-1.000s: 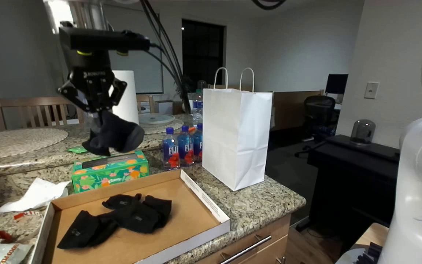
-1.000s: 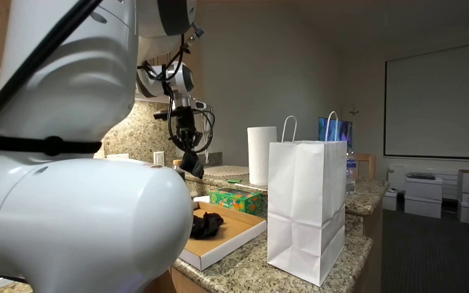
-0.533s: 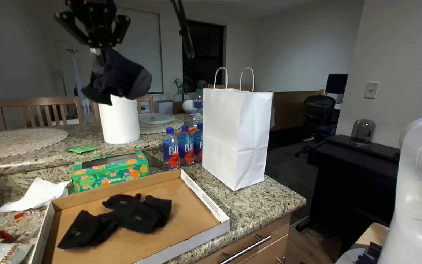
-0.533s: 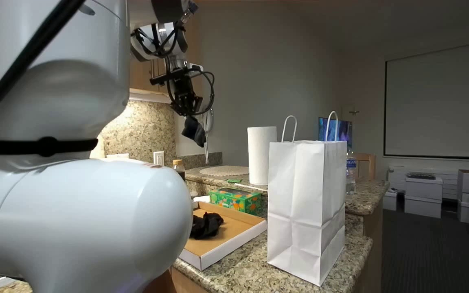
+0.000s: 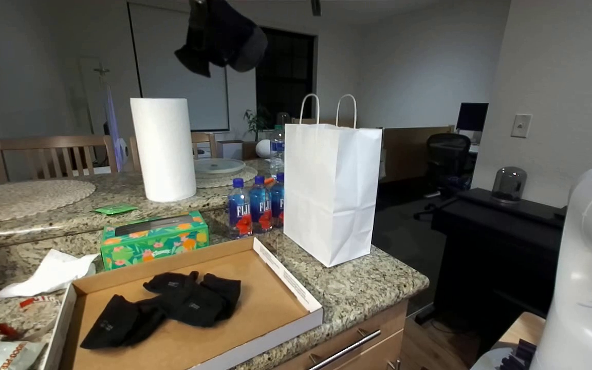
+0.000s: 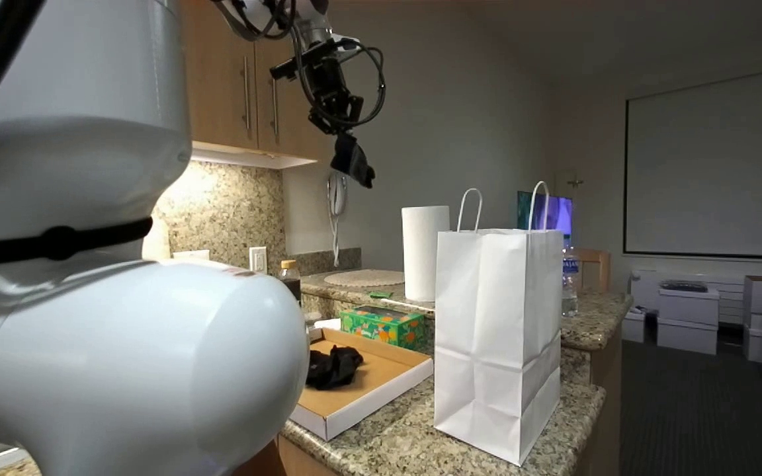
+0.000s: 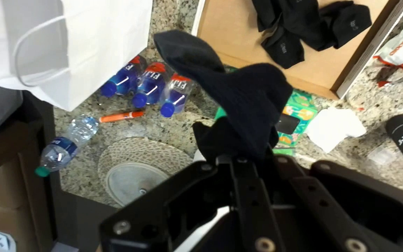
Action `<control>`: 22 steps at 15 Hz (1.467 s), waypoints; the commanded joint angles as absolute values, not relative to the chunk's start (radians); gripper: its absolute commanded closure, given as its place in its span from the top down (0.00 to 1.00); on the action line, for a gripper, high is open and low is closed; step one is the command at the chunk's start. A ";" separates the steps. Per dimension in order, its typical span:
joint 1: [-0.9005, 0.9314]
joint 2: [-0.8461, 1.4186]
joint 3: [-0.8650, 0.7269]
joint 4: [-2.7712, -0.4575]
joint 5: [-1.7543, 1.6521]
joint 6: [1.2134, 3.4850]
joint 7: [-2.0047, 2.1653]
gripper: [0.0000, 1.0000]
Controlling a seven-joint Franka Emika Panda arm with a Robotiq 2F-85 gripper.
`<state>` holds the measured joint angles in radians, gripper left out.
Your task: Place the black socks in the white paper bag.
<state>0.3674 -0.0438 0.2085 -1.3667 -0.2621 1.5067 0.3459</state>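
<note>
My gripper [image 6: 344,131] is shut on a black sock [image 6: 352,160], which hangs below the fingertips high above the counter. The held sock shows near the top edge in an exterior view [image 5: 226,38], where the gripper is out of frame. In the wrist view the gripper [image 7: 257,159] pinches the sock [image 7: 254,94], which hides the fingertips. The white paper bag [image 5: 327,190] stands upright with handles up, also in an exterior view [image 6: 487,317] and the wrist view [image 7: 107,31]. The sock is above and to one side of it. More black socks [image 5: 196,303] lie in the cardboard tray [image 5: 270,313].
Several water bottles [image 5: 260,205] stand beside the bag. A green tissue box [image 5: 154,240] sits behind the tray. A paper towel roll [image 5: 165,149] stands on the raised ledge. The counter edge [image 5: 404,282] is close to the bag.
The gripper has risen with the sock from just above the tissue box, then moved sideways toward the bag. The bag and the socks in the tray have not moved.
</note>
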 commanded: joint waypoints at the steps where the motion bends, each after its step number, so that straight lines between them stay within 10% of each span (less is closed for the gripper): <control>1: 0.308 -0.158 0.131 -1.473 -0.220 1.556 0.306 0.08; 22: -0.008 -0.322 -0.080 -2.022 0.023 1.979 0.128 0.08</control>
<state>0.0155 -0.3334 -0.0801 -2.0082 -0.0274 1.9434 0.1655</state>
